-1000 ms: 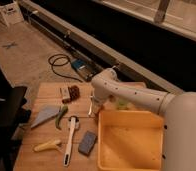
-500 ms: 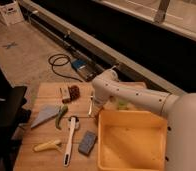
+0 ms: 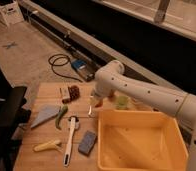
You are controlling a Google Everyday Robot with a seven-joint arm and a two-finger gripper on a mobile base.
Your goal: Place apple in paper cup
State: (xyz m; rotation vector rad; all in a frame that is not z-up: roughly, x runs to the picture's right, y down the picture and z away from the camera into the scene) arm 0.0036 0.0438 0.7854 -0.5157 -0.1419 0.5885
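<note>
My gripper (image 3: 95, 104) hangs from the white arm over the middle of the wooden table (image 3: 48, 90), just left of the yellow bin. Its fingers are shut, and a small orange-red round thing, the apple (image 3: 94, 105), shows between their tips well above the tabletop. A translucent green cup (image 3: 122, 101) stands right of the gripper, behind the bin's far rim. I cannot make out the paper cup; the arm covers the table behind it.
A large yellow bin (image 3: 141, 116) fills the table's right half. On the left lie a brown object (image 3: 73, 91), a green vegetable (image 3: 61, 116), a grey cloth (image 3: 43, 116), a white brush (image 3: 70, 137), a blue sponge (image 3: 87, 142) and a yellow tool (image 3: 47, 145). A black chair (image 3: 8, 115) stands at the left edge.
The arm has risen higher over the table. The fingers have drawn together at the orange-red thing.
</note>
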